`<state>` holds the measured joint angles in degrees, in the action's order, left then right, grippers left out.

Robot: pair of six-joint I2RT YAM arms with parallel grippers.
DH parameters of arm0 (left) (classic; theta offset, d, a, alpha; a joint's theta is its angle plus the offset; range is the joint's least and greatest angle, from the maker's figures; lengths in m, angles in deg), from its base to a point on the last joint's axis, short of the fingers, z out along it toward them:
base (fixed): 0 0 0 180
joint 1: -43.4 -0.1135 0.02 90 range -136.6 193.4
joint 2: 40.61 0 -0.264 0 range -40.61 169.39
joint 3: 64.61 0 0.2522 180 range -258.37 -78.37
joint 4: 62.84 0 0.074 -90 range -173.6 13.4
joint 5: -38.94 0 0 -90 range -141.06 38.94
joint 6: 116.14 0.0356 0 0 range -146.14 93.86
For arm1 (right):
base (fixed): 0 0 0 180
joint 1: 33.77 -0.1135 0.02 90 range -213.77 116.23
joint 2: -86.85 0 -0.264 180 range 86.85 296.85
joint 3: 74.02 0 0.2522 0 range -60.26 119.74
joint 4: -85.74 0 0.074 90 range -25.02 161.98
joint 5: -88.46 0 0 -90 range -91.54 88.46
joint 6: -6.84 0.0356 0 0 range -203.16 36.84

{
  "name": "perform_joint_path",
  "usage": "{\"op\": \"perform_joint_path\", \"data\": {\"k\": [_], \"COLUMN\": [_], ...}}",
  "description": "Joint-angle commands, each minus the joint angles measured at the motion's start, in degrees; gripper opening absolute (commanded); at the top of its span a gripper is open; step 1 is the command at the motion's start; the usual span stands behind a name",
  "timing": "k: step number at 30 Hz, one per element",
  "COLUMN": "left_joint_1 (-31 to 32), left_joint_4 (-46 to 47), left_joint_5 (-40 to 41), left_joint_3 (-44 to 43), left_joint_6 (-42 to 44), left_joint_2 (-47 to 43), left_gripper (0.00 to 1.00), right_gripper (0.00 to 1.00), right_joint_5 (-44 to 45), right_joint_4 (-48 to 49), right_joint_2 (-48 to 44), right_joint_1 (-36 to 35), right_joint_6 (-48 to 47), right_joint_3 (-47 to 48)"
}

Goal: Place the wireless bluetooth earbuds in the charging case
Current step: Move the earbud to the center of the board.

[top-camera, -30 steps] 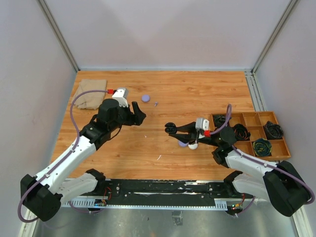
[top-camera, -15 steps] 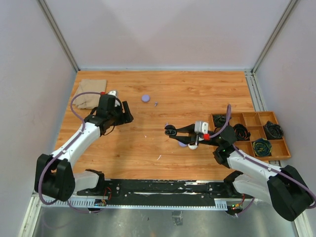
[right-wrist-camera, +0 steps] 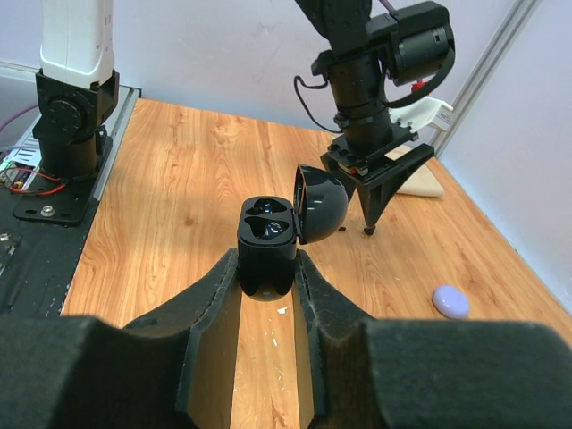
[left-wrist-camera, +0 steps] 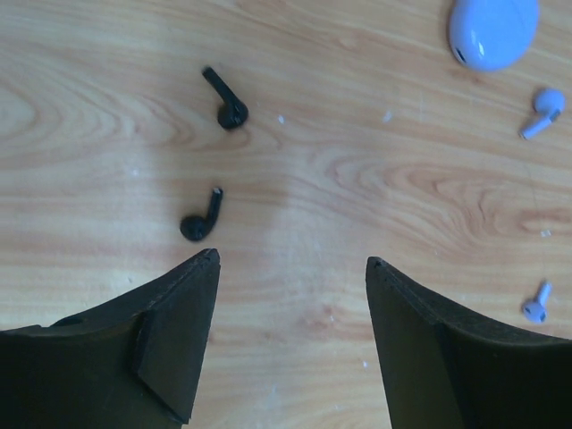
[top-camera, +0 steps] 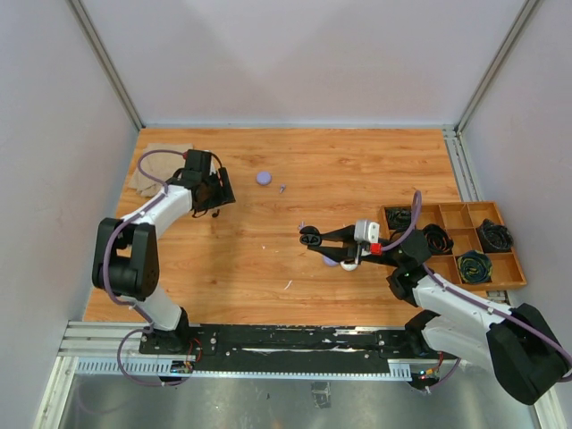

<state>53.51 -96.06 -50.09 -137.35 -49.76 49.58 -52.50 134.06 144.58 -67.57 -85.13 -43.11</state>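
Note:
Two black earbuds (left-wrist-camera: 230, 109) (left-wrist-camera: 200, 221) lie on the wood just ahead of my left gripper (left-wrist-camera: 290, 259), which points down at the table, open with nothing between its fingers. To their right lie two pale purple earbuds (left-wrist-camera: 544, 109) (left-wrist-camera: 536, 304) and a shut pale purple case (left-wrist-camera: 493, 31). In the top view the left gripper (top-camera: 216, 190) hangs over the far left of the table. My right gripper (right-wrist-camera: 268, 268) is shut on the black charging case (right-wrist-camera: 267, 239), held upright above mid-table (top-camera: 310, 237). Its lid (right-wrist-camera: 320, 202) stands open and both sockets look empty.
A tan cloth (top-camera: 154, 170) lies at the far left corner, close behind the left gripper. A wooden tray (top-camera: 456, 217) holding coiled cables sits at the right edge. The purple case (top-camera: 264, 178) rests mid-back. A purple and a white round object (top-camera: 340, 263) lie under the right arm.
My left arm has swung back and left, and its gripper has turned down over the black earbuds, jaws a touch narrower. The right gripper has barely shifted, still holding the case.

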Motion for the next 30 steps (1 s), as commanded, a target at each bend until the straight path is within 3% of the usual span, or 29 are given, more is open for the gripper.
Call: {"op": "perform_joint_path", "data": {"k": [1,17,30], "left_joint_1": [-2.94,-4.48,-4.47], "left_joint_4": [1.32,-4.01,-5.89], "left_joint_5": [1.23,3.97,2.42], "left_joint_3": [-4.71,-20.02,-20.68], "left_joint_6": [1.26,1.33,2.61], "left_joint_2": [6.34,23.01,25.45], "left_gripper": [0.7,0.49,0.27], "right_gripper": [0.06,0.06,0.05], "right_joint_5": [1.29,3.26,5.08], "right_joint_4": [1.65,0.28,-1.46], "right_joint_2": [-0.83,-0.19,-1.09], "right_joint_1": [-0.65,-0.7,-0.69], "right_joint_6": [0.31,-0.98,-1.8], "right_joint_3": [-0.68,-0.7,-0.66]}}
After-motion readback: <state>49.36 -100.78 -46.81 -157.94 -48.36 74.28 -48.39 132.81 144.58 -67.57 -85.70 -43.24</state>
